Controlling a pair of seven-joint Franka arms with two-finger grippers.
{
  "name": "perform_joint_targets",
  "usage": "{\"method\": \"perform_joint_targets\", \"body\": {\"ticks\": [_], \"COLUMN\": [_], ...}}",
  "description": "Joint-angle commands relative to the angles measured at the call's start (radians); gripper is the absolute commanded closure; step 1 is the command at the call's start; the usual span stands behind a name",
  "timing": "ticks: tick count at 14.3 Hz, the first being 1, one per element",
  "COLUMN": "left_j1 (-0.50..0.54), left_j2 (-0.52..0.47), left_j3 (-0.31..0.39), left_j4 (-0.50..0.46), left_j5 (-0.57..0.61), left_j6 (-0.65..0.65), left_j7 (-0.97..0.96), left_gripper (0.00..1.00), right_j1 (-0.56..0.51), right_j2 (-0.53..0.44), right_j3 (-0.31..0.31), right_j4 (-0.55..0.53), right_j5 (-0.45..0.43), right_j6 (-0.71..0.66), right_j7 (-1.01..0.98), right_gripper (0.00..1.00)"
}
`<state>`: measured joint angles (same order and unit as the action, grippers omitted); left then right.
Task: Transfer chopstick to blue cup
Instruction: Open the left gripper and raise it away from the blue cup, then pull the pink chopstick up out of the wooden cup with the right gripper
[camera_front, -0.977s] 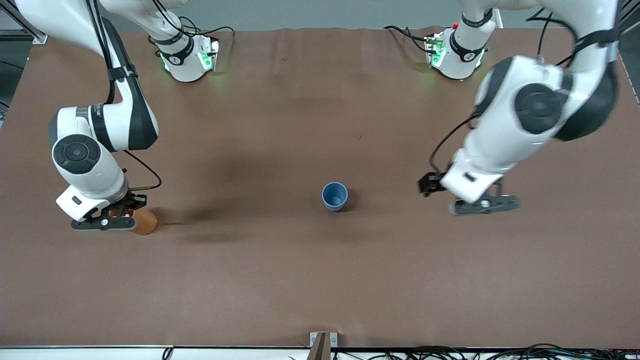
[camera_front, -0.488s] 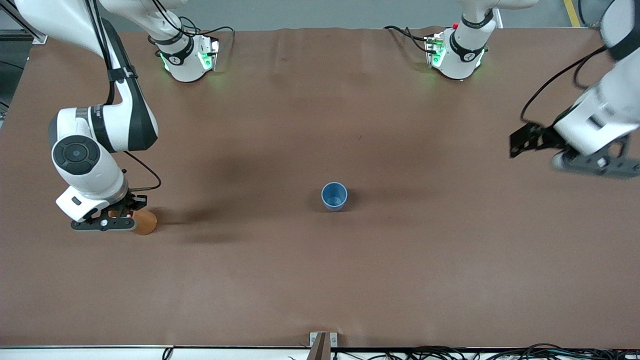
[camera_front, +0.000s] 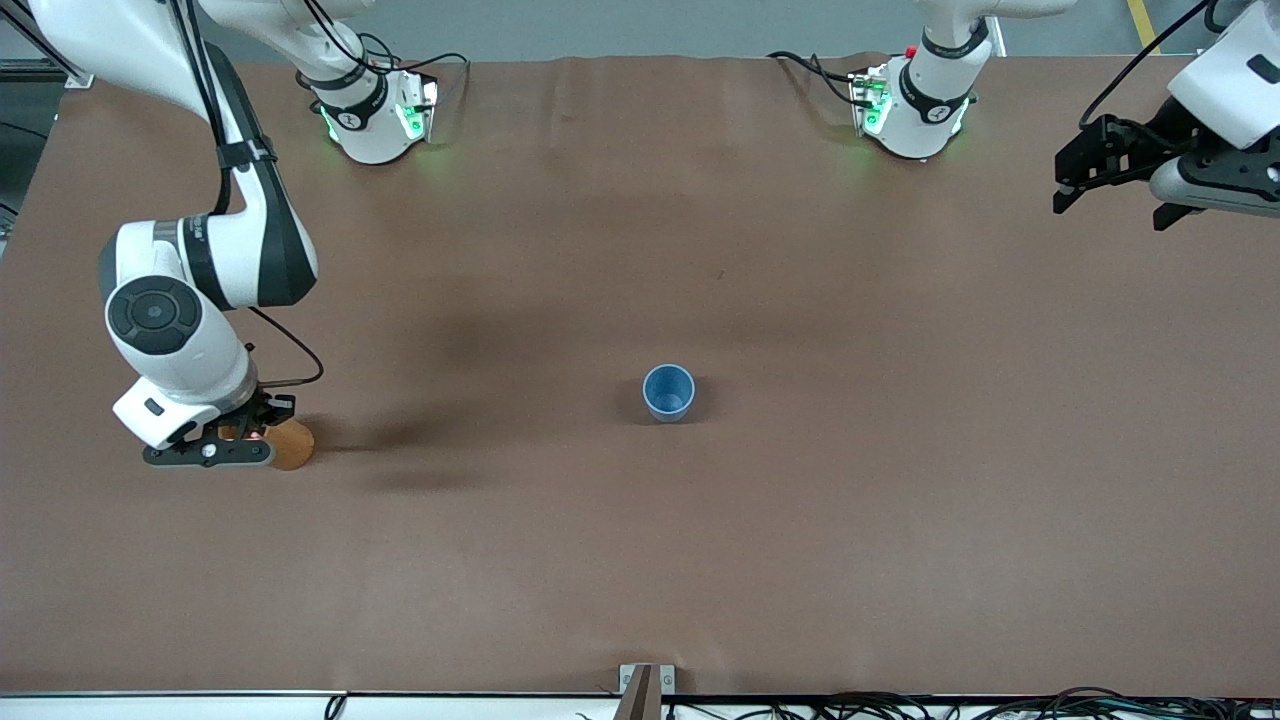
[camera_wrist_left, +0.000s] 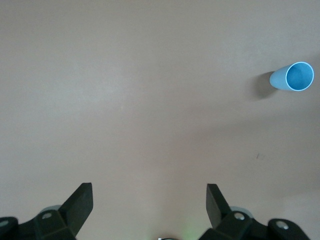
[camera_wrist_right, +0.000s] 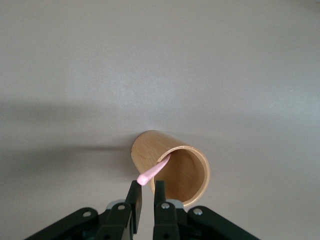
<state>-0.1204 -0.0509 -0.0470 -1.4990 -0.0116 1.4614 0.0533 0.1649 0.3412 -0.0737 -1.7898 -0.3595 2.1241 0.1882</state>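
A pale pink chopstick (camera_wrist_right: 154, 171) leans in the orange-brown wooden cup (camera_front: 292, 446) (camera_wrist_right: 172, 170) at the right arm's end of the table. My right gripper (camera_front: 212, 453) (camera_wrist_right: 147, 184) hangs just above that cup's rim. Its fingers are closed to a narrow slot on the stick's top end. The blue cup (camera_front: 669, 392) (camera_wrist_left: 294, 77) stands upright mid-table with nothing in it. My left gripper (camera_front: 1220, 192) (camera_wrist_left: 147, 192) is open and holds nothing, high over the left arm's end of the table.
Brown matting (camera_front: 640, 560) covers the whole table. Both arm bases (camera_front: 375, 115) (camera_front: 915, 105) stand along the edge farthest from the front camera. A small metal bracket (camera_front: 645, 685) sits at the edge nearest that camera.
The left arm swung away from beside the blue cup, up and out to its own end of the table. The right gripper stayed over the wooden cup, shifting only slightly.
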Motion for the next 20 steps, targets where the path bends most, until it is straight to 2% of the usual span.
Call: {"method": "perform_joint_targets", "body": {"ticks": [1, 3, 5, 6, 9, 12, 15, 18, 20], "left_j1": [-0.036, -0.028, -0.012, -0.01, -0.007, -0.005, -0.002, -0.004, -0.001], "left_j2": [-0.009, -0.009, -0.009, -0.009, -0.009, -0.009, -0.009, -0.007, -0.007], "left_j3": [0.041, 0.042, 0.036, 0.036, 0.035, 0.035, 0.036, 0.038, 0.039], "left_j4": [-0.014, -0.012, -0.01, -0.01, -0.01, -0.01, -0.01, -0.006, -0.004], "left_j5": [-0.008, -0.01, -0.013, -0.013, -0.013, -0.013, -0.013, -0.013, -0.013], "left_j6": [0.002, 0.002, 0.002, 0.002, 0.002, 0.002, 0.002, 0.002, 0.002], "left_j7": [-0.003, -0.003, -0.001, -0.001, 0.002, -0.001, 0.002, 0.0, 0.007], "left_gripper": [0.0, 0.0, 0.0, 0.0, 0.0, 0.0, 0.0, 0.0, 0.0], "right_j1": [-0.011, -0.011, -0.011, -0.01, -0.011, -0.004, 0.018, 0.057, 0.084], "right_j2": [0.021, 0.025, 0.025, 0.025, 0.012, -0.065, -0.137, -0.14, -0.14], "right_j3": [0.014, 0.014, 0.014, 0.014, 0.014, 0.02, 0.023, 0.023, 0.022], "right_j4": [0.026, 0.026, 0.035, 0.041, 0.076, 0.142, 0.237, 0.377, 0.415], "right_j5": [-0.015, -0.015, -0.012, -0.012, -0.012, -0.003, 0.072, 0.148, 0.169], "right_j6": [0.005, 0.01, 0.008, 0.001, -0.036, -0.218, -0.404, -0.587, -0.602], "right_j7": [0.019, 0.019, 0.02, 0.02, 0.008, 0.007, 0.004, 0.014, 0.017], "right_gripper": [0.83, 0.85, 0.96, 0.98, 0.99, 0.99, 0.99, 0.99, 0.99]}}
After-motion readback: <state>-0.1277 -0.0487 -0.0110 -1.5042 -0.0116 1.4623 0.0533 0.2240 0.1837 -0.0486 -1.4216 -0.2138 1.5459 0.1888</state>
